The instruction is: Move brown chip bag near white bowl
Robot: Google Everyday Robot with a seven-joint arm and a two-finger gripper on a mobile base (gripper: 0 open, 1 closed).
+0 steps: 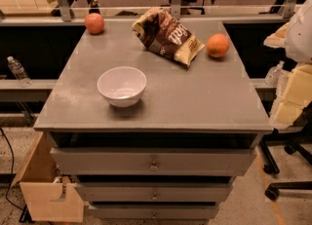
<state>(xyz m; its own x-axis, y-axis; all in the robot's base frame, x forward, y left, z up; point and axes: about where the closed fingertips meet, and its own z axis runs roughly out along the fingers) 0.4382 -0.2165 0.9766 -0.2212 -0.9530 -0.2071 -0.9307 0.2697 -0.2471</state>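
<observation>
Apparently, the brown chip bag (168, 36) was found apart from the white bowl (122, 86), as the hand (291, 95), its state unclear, was held at the right of the surface (204, 92).

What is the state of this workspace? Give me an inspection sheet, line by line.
Surface: grey cabinet top, with drawers below.
Job's things: brown chip bag lies at the far edge, well apart from the white bowl, which stands upright and empty at front left.
Clutter: reddish fruit at the far left corner; orange right of the bag, not touching it.
Grippers: gripper at the picture's right edge, beside the cabinet, away from the bag.
Cables: dark cable on the floor, left.
Surroundings: water bottle on the left ledge; cardboard box lower left; chair base right.
</observation>
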